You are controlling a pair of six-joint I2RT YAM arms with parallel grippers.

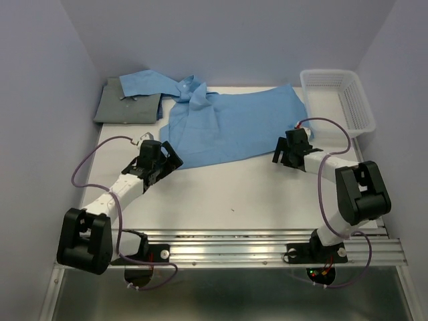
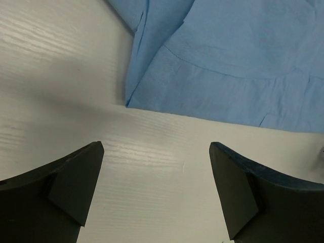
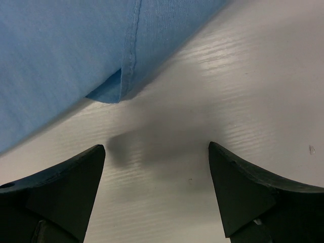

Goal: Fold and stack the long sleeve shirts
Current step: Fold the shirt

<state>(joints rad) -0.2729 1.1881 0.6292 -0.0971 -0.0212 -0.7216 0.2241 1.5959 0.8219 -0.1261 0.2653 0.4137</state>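
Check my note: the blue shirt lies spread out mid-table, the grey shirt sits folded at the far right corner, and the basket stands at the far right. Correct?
No. The grey shirt sits folded at the far left corner, as the top view shows. The rest stands: blue shirt spread out mid-table, basket at the far right.

I count three shirts: one blue shirt point(image 1: 234, 127) mid-scene, one grey shirt point(image 1: 124, 107) on a darker blue one far left. One basket point(image 1: 358, 100), far right.
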